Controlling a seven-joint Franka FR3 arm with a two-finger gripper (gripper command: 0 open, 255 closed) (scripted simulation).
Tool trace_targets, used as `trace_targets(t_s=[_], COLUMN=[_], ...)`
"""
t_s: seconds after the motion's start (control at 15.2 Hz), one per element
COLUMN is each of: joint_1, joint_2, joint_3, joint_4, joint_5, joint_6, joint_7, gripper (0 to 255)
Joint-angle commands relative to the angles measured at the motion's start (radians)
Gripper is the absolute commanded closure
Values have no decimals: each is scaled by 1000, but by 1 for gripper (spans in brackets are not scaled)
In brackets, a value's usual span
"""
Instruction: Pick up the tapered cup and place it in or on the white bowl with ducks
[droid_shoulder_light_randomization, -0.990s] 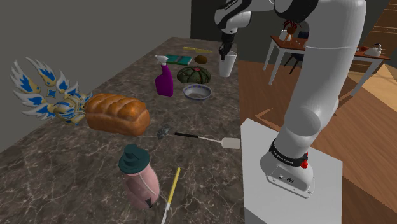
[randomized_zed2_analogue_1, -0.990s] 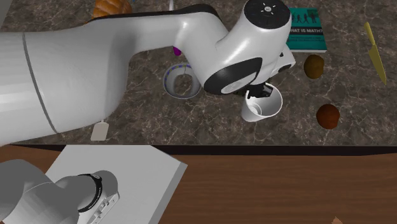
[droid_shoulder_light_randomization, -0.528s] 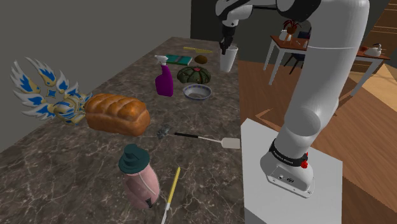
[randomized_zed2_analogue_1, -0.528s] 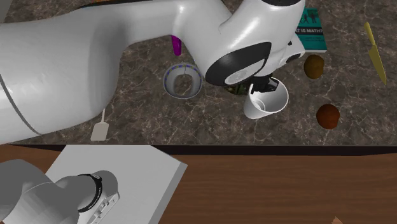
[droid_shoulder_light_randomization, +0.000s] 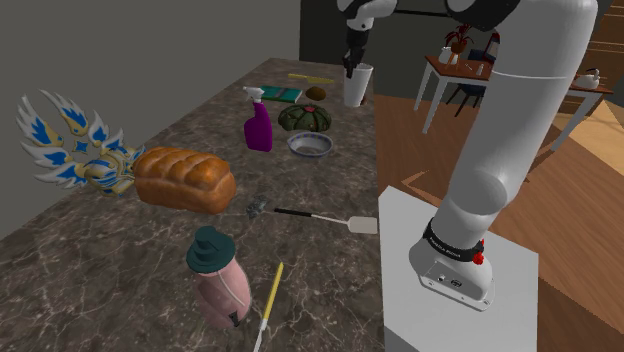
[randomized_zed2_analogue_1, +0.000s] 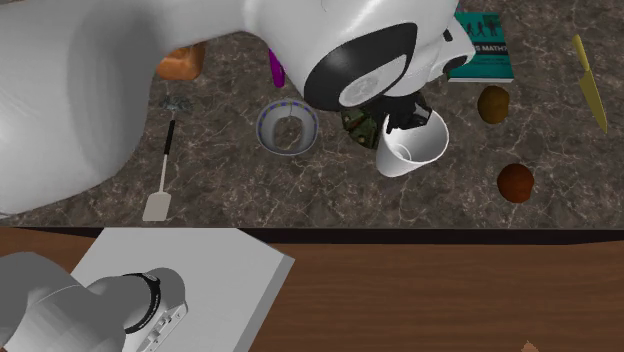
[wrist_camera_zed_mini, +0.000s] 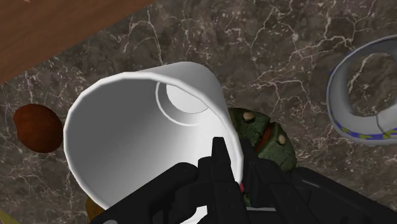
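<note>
A plain white tapered cup hangs in the air above the marble counter, with my black gripper shut on its rim. In the wrist view one finger sits inside the cup and the other outside, the gripper pinching the wall. From the second exterior view the cup hangs tilted under the gripper. The white bowl with a blue-and-yellow band sits on the counter to that view's left of the cup; it also shows as the bowl and the bowl.
A green lumpy object lies beside the bowl, under the cup. Nearby are a purple spray bottle, brown balls, a teal book, a yellow knife, a spatula, a bread loaf and a pink bottle.
The arm has risen, lifting the cup higher off the counter. The grip on the rim has stayed the same.
</note>
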Motion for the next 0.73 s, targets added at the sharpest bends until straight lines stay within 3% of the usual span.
trace_targets(t_s=[0.0,0.66], joint_1=[31,156], joint_2=[-45,-204], joint_3=[14,130], joint_4=[-37,-147], joint_5=[-31,-133], joint_6=[-5,-65], joint_7=[54,321], gripper=[255,255])
